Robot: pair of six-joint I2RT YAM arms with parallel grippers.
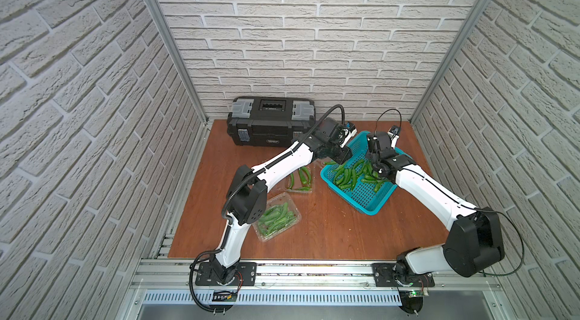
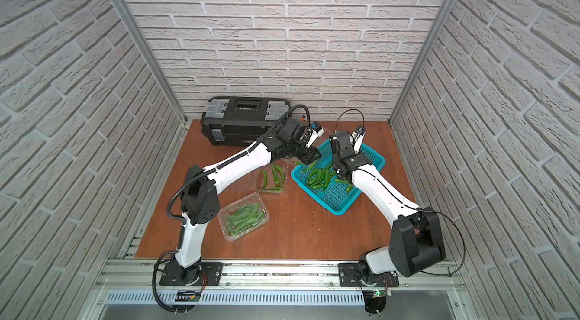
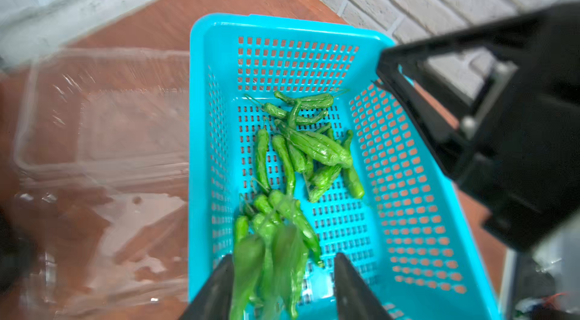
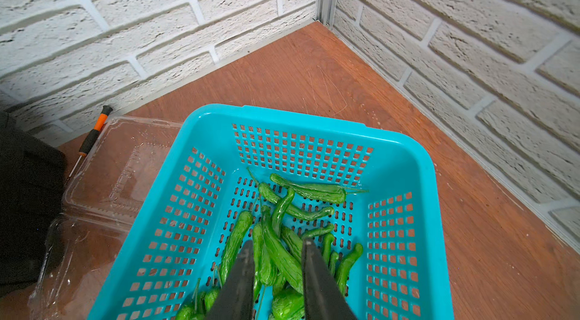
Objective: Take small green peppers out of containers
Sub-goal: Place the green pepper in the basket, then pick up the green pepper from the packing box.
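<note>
Arching inward from your near rail (image 1: pixel 314 273), left elbow (image 1: pixel 248 200) covering part of the closest container (image 1: pixel 282 203), both arms over the teal basket (image 3: pixel 197 98), left jaws spread, blurred small green peppers (image 3: pixel 270 258) between, right jaws slightly parted among peppers, grip unclear.

the small green peppers (image 3: pixel 317 149) are glossy bright green with thin, paler green stems. the basket (image 1: pixel 367 202) under them is teal, its floor and walls pierced by a regular grid of small slots. the containers (image 4: pixel 125 171) are clear and colourless. the desk (image 1: pixel 329 227) is reddish-brown with a faint wood grain. the toolbox (image 1: pixel 270 127) at the desk's far edge is black with grey latches. the walls (image 1: pixel 314 36) carry a white brick pattern. the arms (image 1: pixel 282 161) are white with black joints. the screwdriver (image 4: pixel 94 133) has an orange and black handle.
</note>
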